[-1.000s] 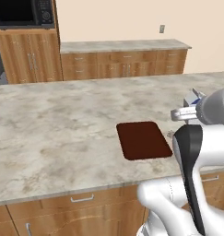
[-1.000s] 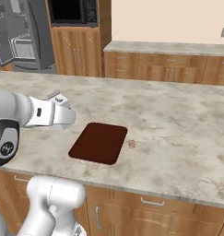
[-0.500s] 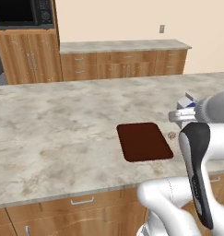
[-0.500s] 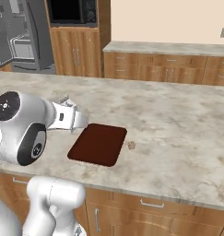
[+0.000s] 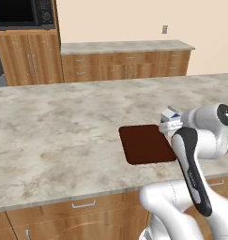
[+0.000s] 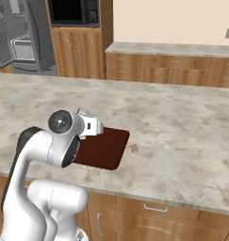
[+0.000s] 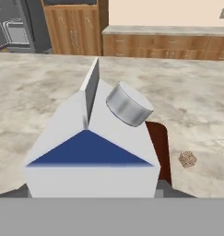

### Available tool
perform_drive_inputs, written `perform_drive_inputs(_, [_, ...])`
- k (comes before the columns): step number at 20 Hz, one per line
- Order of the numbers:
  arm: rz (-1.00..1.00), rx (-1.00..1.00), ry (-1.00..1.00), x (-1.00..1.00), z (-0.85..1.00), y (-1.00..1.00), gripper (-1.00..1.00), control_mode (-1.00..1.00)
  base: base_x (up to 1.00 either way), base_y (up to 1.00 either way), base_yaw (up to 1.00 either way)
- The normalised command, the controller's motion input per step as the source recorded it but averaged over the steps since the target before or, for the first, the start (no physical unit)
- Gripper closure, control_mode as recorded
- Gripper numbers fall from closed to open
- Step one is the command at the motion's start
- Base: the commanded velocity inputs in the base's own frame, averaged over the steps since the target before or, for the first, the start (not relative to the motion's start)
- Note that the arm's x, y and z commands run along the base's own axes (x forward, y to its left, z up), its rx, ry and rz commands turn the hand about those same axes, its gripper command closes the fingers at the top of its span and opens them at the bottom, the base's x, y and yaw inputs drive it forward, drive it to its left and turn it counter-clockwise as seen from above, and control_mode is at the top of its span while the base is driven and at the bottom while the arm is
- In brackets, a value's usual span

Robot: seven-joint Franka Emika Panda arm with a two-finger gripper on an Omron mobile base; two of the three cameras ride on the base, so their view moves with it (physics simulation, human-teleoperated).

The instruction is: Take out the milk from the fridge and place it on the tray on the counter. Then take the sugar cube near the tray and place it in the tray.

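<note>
The robot's arm (image 5: pixel 195 187) is glossy white, built of rounded, swollen segments that flow into one another. A long black strip runs down one link in the left base view, widening at its top end. Seen from the other side, a dark curved band (image 6: pixel 21 155) edges the link below the elbow. The joint by the wrist ends in a round dark grey cap (image 6: pixel 60 122) with a small pale dot at its centre. The base (image 6: pixel 54 207) is a smooth white bulge. The hand (image 6: pixel 89 127) is a boxy white block with a small dark mark on its side.
</note>
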Motion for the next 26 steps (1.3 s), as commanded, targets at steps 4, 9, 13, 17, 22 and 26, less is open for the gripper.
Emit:
perform_drive_inputs(4, [0.00, 0.00, 0.00, 0.77, -0.62, 0.28, 1.00, -1.00, 0.00, 0.00, 0.00])
perform_drive_inputs(9, [-0.02, 0.00, 0.01, 0.67, -0.50, 0.44, 1.00, -1.00, 0.00, 0.00, 0.00])
perform_drive_inputs(13, [-0.01, 0.00, 0.02, 0.58, -0.35, 0.11, 1.00, -1.00, 0.00, 0.00, 0.00])
perform_drive_inputs(17, [0.00, 0.00, 0.09, 0.46, -0.33, -0.01, 1.00, -1.00, 0.00, 0.00, 0.00])
perform_drive_inputs(22, [0.00, 0.00, 0.00, 0.22, -0.41, -0.01, 1.00, -1.00, 0.00, 0.00, 0.00])
perform_drive_inputs(26, [0.00, 0.00, 0.00, 0.14, -0.34, -0.07, 1.00, -1.00, 0.00, 0.00, 0.00])
